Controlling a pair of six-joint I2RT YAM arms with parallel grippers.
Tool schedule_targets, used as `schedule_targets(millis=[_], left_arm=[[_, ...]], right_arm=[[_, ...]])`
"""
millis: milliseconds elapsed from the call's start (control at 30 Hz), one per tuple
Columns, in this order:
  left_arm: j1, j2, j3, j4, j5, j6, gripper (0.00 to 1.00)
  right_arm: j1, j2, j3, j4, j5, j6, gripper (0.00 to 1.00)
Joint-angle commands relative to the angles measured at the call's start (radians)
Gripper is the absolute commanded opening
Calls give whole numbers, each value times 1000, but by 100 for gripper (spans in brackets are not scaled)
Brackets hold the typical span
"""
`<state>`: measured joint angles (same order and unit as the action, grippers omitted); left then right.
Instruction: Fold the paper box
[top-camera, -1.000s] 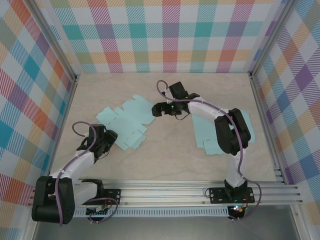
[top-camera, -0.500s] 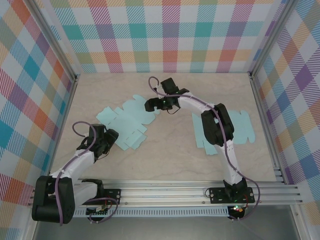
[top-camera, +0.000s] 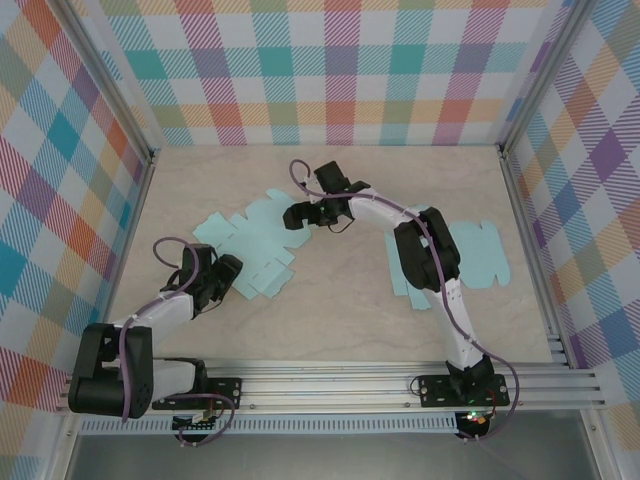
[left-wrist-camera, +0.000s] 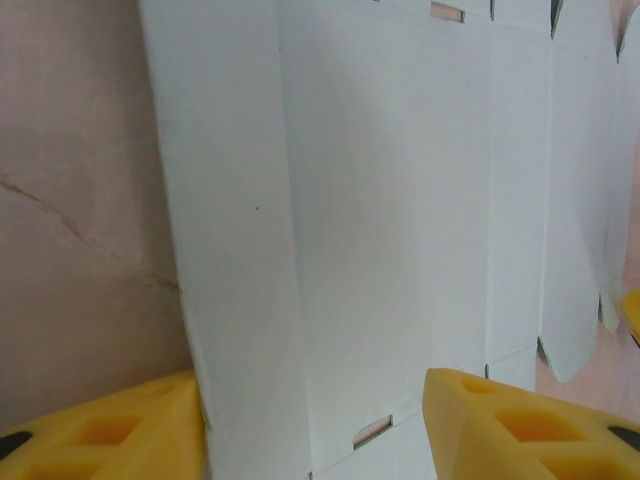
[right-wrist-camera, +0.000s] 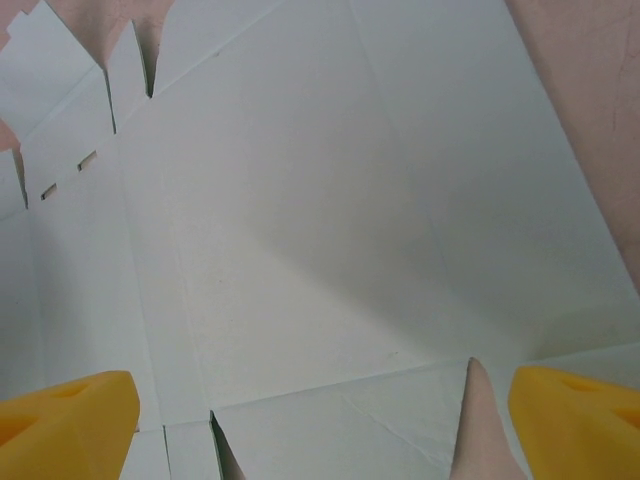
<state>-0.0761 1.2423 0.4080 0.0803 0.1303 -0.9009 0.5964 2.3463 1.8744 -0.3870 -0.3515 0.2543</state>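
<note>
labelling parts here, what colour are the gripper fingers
Yellow fingers, clearest in the right wrist view.

We find bare beige tabletop (top-camera: 330, 320) open at six o'clock from the flat pale-blue paper box blank (top-camera: 248, 245); a second pale-blue cardboard sheet (top-camera: 480, 255) lies at three o'clock, and plaid walls (top-camera: 340, 70) close off twelve.

Matt paper box (top-camera: 250, 245), smooth table (top-camera: 340, 305)

The flat box blank (top-camera: 250, 243) lies on the table (top-camera: 340, 320), left of centre. A second sheet (top-camera: 482, 262) lies well apart to its right, partly under the right arm (top-camera: 420, 250). The left gripper (top-camera: 228, 271) sits at the blank's near edge, and the right gripper (top-camera: 297, 216) over its far right corner.
</note>
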Motion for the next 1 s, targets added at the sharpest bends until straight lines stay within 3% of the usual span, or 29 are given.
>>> schedule_targets(millis=[0, 567, 967], left_arm=[[4, 17, 2, 58, 20, -1, 56], [5, 97, 25, 67, -61, 94, 34], [4, 78, 88, 35, -58, 214, 4]], right_arm=[[6, 28, 24, -13, -28, 3, 95], [6, 31, 22, -15, -53, 10, 95], [6, -16, 0, -35, -42, -11, 95]])
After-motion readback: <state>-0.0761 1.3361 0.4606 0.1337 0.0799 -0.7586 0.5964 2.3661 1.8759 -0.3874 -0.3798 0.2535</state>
